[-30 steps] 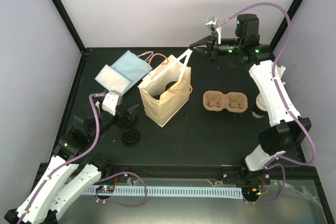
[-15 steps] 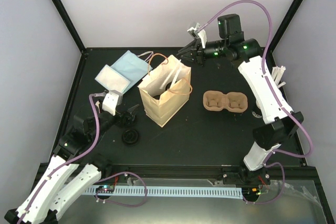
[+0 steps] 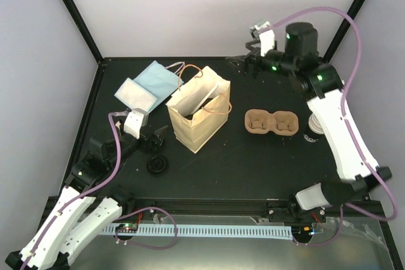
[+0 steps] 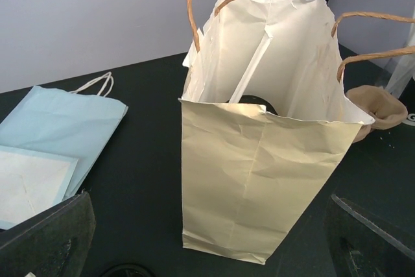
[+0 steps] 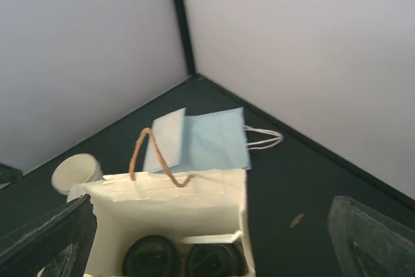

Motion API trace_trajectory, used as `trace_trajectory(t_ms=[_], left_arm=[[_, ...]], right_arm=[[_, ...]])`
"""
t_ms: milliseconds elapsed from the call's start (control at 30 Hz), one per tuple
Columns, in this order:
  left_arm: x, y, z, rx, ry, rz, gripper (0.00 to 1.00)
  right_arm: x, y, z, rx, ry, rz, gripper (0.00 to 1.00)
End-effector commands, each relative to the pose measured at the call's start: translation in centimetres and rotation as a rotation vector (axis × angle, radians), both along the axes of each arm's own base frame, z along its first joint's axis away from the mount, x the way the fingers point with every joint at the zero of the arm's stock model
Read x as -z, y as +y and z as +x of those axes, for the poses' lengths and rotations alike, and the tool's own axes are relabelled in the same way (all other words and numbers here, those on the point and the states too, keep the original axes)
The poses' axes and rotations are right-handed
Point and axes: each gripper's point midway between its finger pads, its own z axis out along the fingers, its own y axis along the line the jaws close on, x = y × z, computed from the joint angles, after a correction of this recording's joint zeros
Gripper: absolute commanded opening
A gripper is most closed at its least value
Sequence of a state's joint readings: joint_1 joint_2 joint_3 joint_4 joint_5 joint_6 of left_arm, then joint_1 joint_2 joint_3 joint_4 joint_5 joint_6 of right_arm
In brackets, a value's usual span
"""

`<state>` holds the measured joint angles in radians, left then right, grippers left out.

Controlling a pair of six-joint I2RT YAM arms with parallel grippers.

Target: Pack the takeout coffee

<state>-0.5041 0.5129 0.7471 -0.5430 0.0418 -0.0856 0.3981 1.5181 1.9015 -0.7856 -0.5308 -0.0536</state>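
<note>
"Right wrist view: where's the cup (image 5: 76, 170)?"
"Looks to stand just beyond the bag (image 5: 175, 205), outside it; hard to be sure. Left gripper (image 3: 154, 136) and right gripper (image 3: 249, 64) both spread wide, empty."

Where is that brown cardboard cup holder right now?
Seen from overhead, the brown cup carrier lies right of centre, between the standing paper bag and the partly hidden cup stack.

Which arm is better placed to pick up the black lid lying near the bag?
Left, probably. The left gripper, jaws open, sits low right beside the lid, on the left of the bag. The right gripper, also open, is at the far side, past the bag.
</note>
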Motion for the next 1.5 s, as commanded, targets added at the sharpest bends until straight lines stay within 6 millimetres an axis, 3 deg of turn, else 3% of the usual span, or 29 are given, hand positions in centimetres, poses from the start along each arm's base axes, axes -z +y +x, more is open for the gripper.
trace_trajectory(t_ms=[0,100,200,300,333,500,767,900,967,1200,1333,1467], left_arm=[[-0.7,0.1,0.4,-0.009,-0.030,0.003,0.99],[-0.6,0.0,0.4,-0.010,-0.029,0.004,0.99],[-0.5,-0.1,0.5,-0.004,-0.027,0.007,0.99],[-0.4,-0.2,0.6,0.002,-0.029,0.012,0.99],[-0.3,-0.4,0.5,0.014,-0.032,0.015,0.99],[0.2,-0.9,0.4,0.045,-0.048,0.015,0.99],[1.5,0.4,1.1,-0.038,-0.075,0.023,0.99],[2.5,1.0,1.5,-0.089,-0.061,0.004,0.99],[2.8,1.1,1.6,-0.094,-0.064,0.005,0.99],[3.4,2.6,3.1,-0.210,-0.083,-0.010,0.99],[3.5,3.7,4.0,-0.293,-0.103,-0.004,0.99],[1.9,4.5,4.0,-0.354,-0.121,-0.087,0.99]], right_arm=[[-4.0,-4.2,-0.1,0.274,-0.166,0.116,1.00],[-4.5,-6.3,-2.8,0.324,-0.278,0.205,1.00],[-2.9,-7.8,-4.4,0.379,-0.309,0.298,1.00],[1.2,-8.2,-5.0,0.398,-0.243,0.347,1.00],[4.0,-8.3,-4.8,0.416,-0.199,0.341,1.00],[10.6,-10.0,-4.9,0.513,-0.144,0.292,1.00],[17.9,-12.3,-4.7,0.604,-0.184,0.087,1.00],[20.0,-12.3,-4.9,0.556,-0.260,-0.063,1.00],[20.9,-13.2,-4.5,0.603,-0.288,-0.101,1.00],[21.7,-16.3,-3.3,0.727,-0.479,-0.048,0.89],[23.4,-18.5,-1.8,0.769,-0.428,-0.047,0.87],[24.6,-20.8,-0.5,0.833,-0.379,-0.011,0.85]])
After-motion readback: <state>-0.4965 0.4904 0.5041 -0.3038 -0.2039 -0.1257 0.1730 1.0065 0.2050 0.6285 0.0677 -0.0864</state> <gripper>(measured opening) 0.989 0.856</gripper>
